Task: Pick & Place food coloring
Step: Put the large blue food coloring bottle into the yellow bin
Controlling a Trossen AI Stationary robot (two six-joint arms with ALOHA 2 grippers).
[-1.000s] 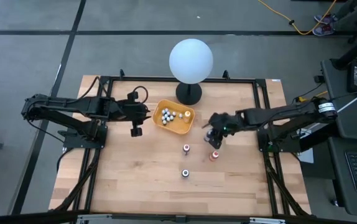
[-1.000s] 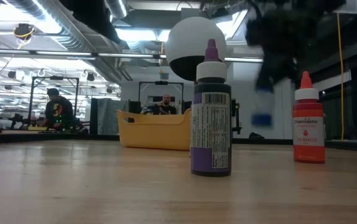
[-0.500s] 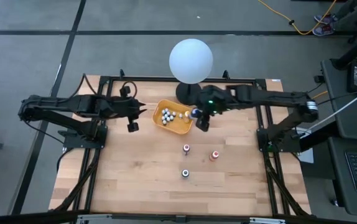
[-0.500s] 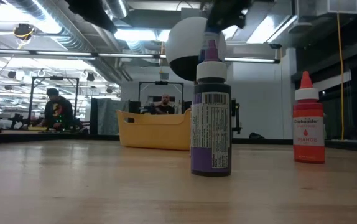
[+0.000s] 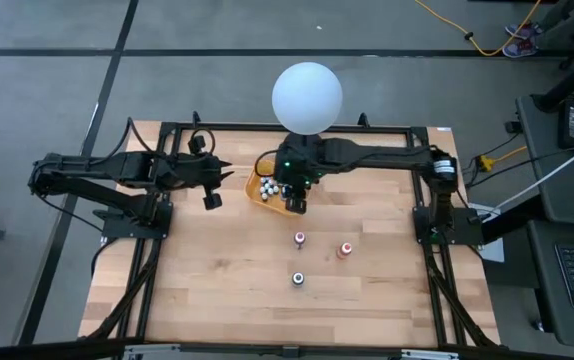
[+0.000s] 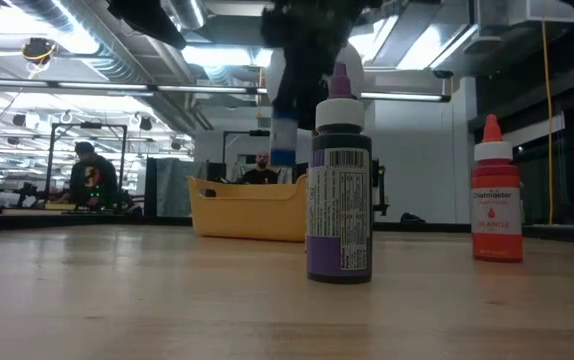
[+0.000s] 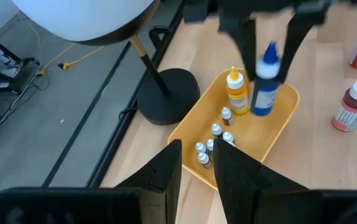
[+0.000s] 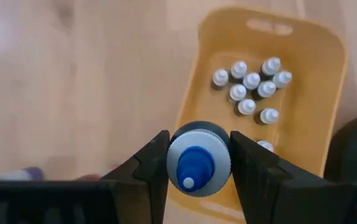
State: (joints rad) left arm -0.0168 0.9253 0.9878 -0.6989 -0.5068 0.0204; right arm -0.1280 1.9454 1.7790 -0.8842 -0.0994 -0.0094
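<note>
The right gripper (image 5: 296, 203) is clamped on a blue-topped food coloring bottle (image 8: 198, 164), its two fingers pressed against the white collar on either side, and it hangs over the yellow tray (image 5: 259, 196), so this looks like the placing step of the carry. Directly below and just ahead of the gripper lie a cluster of small white-capped bottles (image 8: 251, 87) and a yellow bottle (image 7: 237, 94) already in the tray. The next move, as I judge it, calls for lowering the bottle into a bare patch of tray floor before letting go. Three more bottles, the purple one (image 6: 340, 180), the orange one (image 6: 496, 194) and a red one (image 5: 300, 239), stand on the bench (image 5: 227, 290) in front of the gripper, not yet collected. The left gripper (image 5: 213, 197) waits beside the tray, its fingers nearly together and holding nothing.
</note>
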